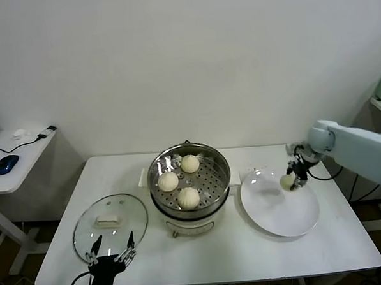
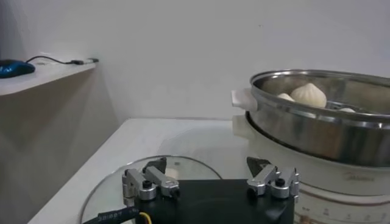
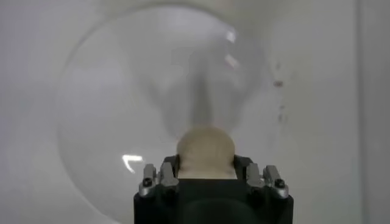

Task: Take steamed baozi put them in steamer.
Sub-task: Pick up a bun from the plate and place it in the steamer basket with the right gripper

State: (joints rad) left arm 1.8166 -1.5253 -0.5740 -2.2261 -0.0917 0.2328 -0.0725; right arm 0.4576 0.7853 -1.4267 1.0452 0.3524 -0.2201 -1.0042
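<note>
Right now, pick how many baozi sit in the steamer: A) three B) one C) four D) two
A: three baozi lie on the perforated tray of the steamer; the fourth baozi is in the right claw above the plate.

Head view high over the table [image 1: 247, 254]; wrist views low and close, sharing steamer [image 1: 189, 181] and plate [image 1: 280, 214].
</note>
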